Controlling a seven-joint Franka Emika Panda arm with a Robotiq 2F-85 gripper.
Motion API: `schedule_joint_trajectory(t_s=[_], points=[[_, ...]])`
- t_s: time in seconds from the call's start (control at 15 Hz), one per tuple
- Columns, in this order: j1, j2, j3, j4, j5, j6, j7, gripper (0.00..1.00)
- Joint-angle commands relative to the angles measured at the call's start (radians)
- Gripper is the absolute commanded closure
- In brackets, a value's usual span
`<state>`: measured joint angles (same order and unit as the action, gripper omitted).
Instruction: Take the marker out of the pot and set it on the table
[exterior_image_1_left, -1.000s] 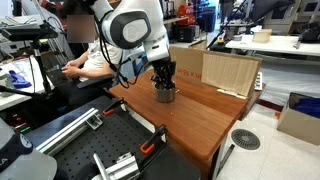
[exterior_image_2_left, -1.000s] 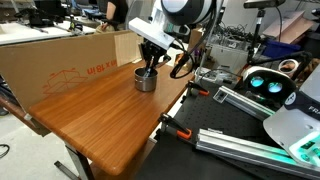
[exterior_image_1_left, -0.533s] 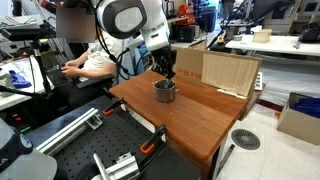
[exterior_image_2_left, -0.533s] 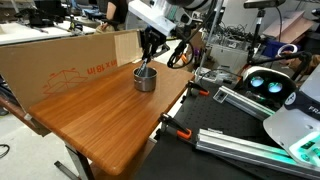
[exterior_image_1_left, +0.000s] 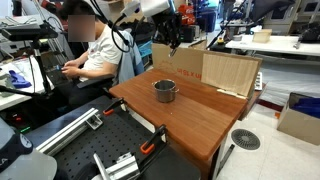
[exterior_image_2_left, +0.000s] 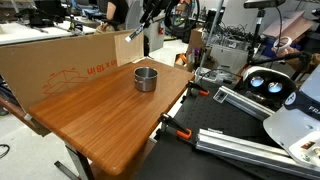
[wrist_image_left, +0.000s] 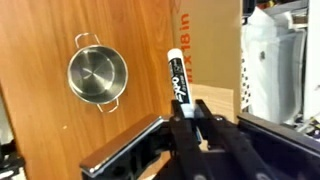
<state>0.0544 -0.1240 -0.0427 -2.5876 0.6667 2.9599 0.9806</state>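
Observation:
The silvery steel pot (exterior_image_1_left: 164, 91) stands on the reddish-brown table (exterior_image_1_left: 205, 115), and both show in both exterior views: pot (exterior_image_2_left: 146, 78), table (exterior_image_2_left: 110, 120). My gripper (exterior_image_1_left: 172, 36) hangs high above the pot, up and slightly to one side of it. In the wrist view the gripper (wrist_image_left: 187, 122) is shut on the dark marker (wrist_image_left: 176, 78), whose white-tipped end sticks out past the fingers. The pot (wrist_image_left: 97, 73) lies far below to the left and looks empty. The gripper (exterior_image_2_left: 148, 30) is partly cut off at the frame top.
A cardboard box (exterior_image_1_left: 230, 72) stands along one table edge, seen also as a long cardboard wall (exterior_image_2_left: 60, 62). A seated person (exterior_image_1_left: 92, 58) is beside the table. A black bench with metal rails (exterior_image_1_left: 90, 150) and clamps (exterior_image_2_left: 178, 130) borders the near edge.
The gripper has risen from inside the pot to high above it, carrying the marker out. The pot has stayed in place.

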Motion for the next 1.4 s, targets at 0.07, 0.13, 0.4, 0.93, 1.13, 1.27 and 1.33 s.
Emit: schedule_joint_trajectory(t_s=[0.07,0.13,0.4,0.93,1.13,1.27,1.33], points=[[0.014,-0.070,-0.082,0.000,0.131,-0.104,-0.138,0.95],[0.019,-0.073,-0.105,0.006,0.160,-0.141,-0.177,0.95],[0.007,-0.035,-0.162,0.020,0.219,-0.240,-0.279,0.95],[-0.092,0.153,-0.163,0.170,0.243,-0.397,-0.313,0.95],[-0.126,0.261,-0.156,0.274,0.203,-0.453,-0.259,0.95],[-0.133,0.334,-0.154,0.331,0.180,-0.458,-0.232,0.95],[-0.132,0.366,-0.152,0.352,0.173,-0.447,-0.224,0.95]])
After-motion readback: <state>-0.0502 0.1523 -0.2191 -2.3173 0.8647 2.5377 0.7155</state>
